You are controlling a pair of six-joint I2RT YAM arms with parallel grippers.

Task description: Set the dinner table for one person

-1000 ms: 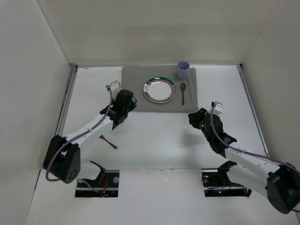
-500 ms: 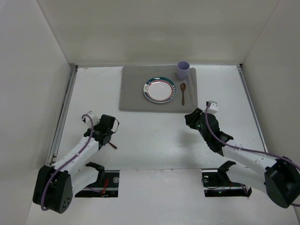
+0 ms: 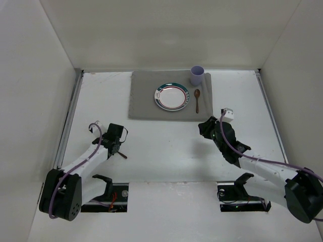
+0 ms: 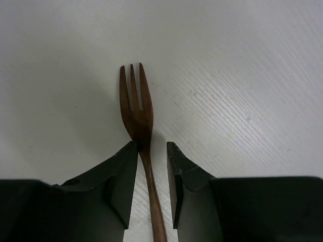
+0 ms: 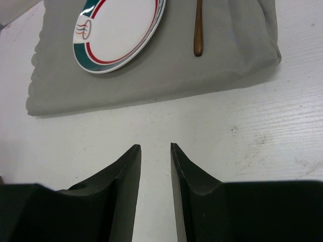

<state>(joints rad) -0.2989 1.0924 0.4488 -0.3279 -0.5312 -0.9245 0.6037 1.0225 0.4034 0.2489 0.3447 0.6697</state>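
Wooden fork [image 4: 136,113] inside barely-parted left claw [image 4: 152,146]

Robotics lab cell, plain white panel walls [image 3: 35,91] enclosing white tabletop [image 3: 166,146], bolted robot arms [image 3: 265,169]

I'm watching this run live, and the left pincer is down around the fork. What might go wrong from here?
The fork lies flat on the table and sits off-centre between the open jaws of the left pincer, near its neck. Closing may swivel it or let the thin handle slip out. Carried over, it might bump the plate or wrinkle the placemat.
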